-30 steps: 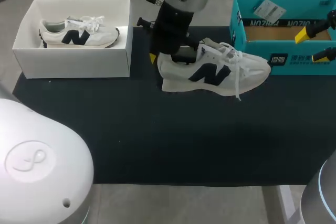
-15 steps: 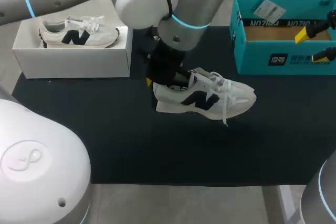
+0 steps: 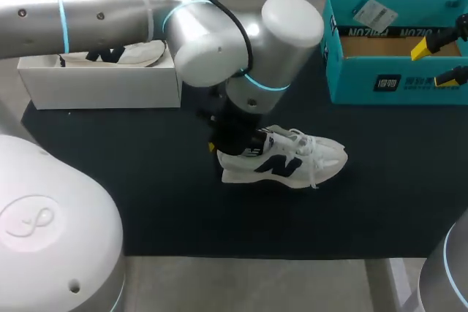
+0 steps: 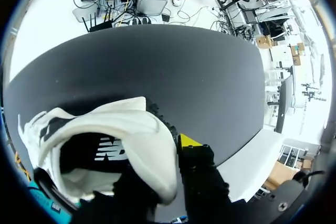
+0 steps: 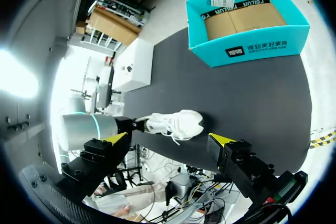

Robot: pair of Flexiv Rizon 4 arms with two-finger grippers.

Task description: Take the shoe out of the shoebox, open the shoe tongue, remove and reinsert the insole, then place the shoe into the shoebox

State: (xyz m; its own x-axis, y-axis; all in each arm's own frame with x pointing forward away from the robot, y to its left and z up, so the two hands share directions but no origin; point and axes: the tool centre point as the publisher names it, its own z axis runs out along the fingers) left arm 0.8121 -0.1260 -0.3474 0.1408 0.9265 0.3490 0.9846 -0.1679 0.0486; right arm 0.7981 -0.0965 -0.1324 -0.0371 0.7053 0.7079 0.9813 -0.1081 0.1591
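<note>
A white sneaker (image 3: 289, 162) with a dark side logo is held toe to the right just above the middle of the black mat (image 3: 146, 202). My left gripper (image 3: 232, 142) is shut on its heel collar. In the left wrist view one yellow-tipped finger (image 4: 190, 142) sits outside the heel of the sneaker (image 4: 121, 135), and the other is hidden inside it. The open teal shoebox (image 3: 395, 78) stands at the back right. My right gripper (image 3: 436, 62) hangs open over the box's right end. From the right wrist, the sneaker (image 5: 176, 123) and the teal shoebox (image 5: 247, 24) lie ahead of my open right gripper (image 5: 168, 139).
A white box (image 3: 102, 82) holding a second sneaker (image 3: 128, 54) stands at the back left, partly covered by my left arm (image 3: 212, 42). The mat's front half lies bare around the shoe.
My left arm has lowered the sneaker toward the mat's middle. My right gripper has not moved.
</note>
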